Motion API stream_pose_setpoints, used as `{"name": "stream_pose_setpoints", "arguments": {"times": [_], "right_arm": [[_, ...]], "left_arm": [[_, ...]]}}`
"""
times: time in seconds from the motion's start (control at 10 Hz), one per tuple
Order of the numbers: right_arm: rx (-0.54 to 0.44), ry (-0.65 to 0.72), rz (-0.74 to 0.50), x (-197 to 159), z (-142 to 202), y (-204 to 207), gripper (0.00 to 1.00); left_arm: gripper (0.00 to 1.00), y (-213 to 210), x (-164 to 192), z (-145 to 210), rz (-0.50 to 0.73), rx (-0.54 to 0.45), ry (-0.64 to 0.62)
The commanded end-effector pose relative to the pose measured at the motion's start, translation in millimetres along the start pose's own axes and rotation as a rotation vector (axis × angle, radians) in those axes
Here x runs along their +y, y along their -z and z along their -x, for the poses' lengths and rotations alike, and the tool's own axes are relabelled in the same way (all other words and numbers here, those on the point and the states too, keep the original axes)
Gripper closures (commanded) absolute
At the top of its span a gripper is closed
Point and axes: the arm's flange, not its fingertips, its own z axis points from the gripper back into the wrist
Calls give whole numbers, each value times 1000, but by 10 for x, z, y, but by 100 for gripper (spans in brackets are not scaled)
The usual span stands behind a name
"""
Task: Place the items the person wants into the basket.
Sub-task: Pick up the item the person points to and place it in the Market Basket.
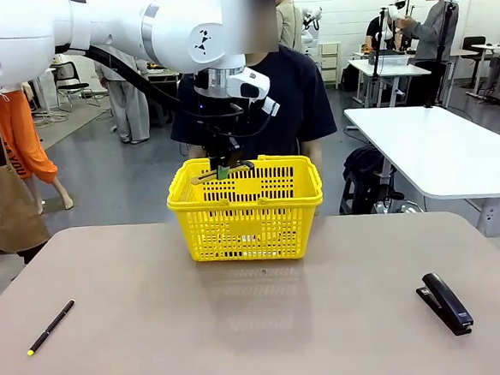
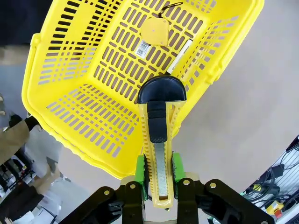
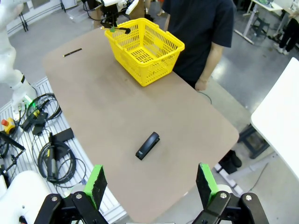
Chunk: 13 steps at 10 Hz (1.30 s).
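Basket (image 1: 247,213): yellow, slotted sides, sitting near the middle of the table's far edge, just in front of the person (image 1: 299,90) who is standing at that edge.
Basket contents: in the left wrist view we are seeing the tape measure (image 2: 155,31) and the marker (image 2: 180,56) lying on the basket floor, close together.
Utility knife (image 2: 159,140): we are holding it lengthwise between the green pads of the left pincer (image 2: 159,173), black end pointing sideways over the basket; it is hanging above the basket's rim, over the side wall more than the middle.
Left pincer in front view (image 1: 223,168): it is hovering just above the basket's near-left rim, closed tightly on the knife.
Right pincer (image 3: 152,184): jaws standing wide apart, gripping nothing, waiting high above the table's right part.
Stapler (image 1: 445,302): lying near the table's near right corner, not wanted.
Pen (image 1: 50,327): lying near the near left corner, also not wanted.
Step in hand: we are judging this as the last delivery, the knife poised for release.
Next move: we should be shifting the knife a little further over the basket's open middle, then spreading the left jaws so it is dropping inside, not striking the rim.
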Motion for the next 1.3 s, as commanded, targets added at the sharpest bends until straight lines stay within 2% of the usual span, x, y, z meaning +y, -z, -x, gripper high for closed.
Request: {"name": "stream_pose_setpoints", "arguments": {"times": [0.0,0.2,0.6,1.2], "right_arm": [[-11,-1,-13,-1,-6,4,0],[-11,-1,-13,-1,-6,4,0],[-11,-1,-13,-1,-6,4,0],[-11,-1,-13,-1,-6,4,0]], "left_arm": [[74,77,168,-120,43,12,13],[74,233,402,-305,113,33,90],[74,567,459,-409,46,3,269],[74,1104,490,-558,105,-21,313]]}}
